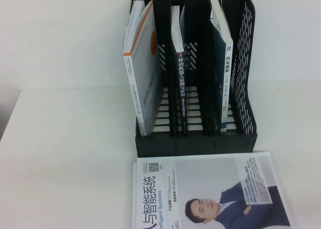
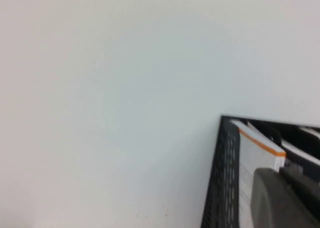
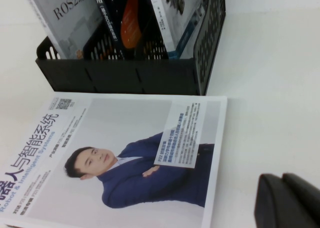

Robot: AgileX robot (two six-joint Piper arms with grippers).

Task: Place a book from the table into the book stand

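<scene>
Jaws: the left gripper (image 2: 285, 198) is seen only as a dark grey mass at the edge of its own wrist view, to the right of the left outer wall of the book stand; its jaws are taken as fully closed, with nothing seen between them. The right gripper (image 3: 290, 200) appears as a dark shape low in its wrist view, over bare bench to the right of the flat-lying book; whether its jaws are apart cannot be told, and nothing is seen held. Neither arm is seen in the high view.

Bench (image 1: 65, 153): white and plain.

Book stand (image 1: 246, 63): black, three slots, upright at the far side of the bench.

Book showing a suited man (image 1: 210, 194): lying flat just in front of the stand.

The book (image 1: 223, 63), white spine with teal foot: standing in the right slot, leaning slightly. White-and-orange book (image 1: 145, 63): left slot. Dark-spined book (image 1: 179, 78): middle slot.

Step judged: placement appears done, the book being housed and both grippers clear. The next move is judged to call only for parking the arms without brushing the stand.
</scene>
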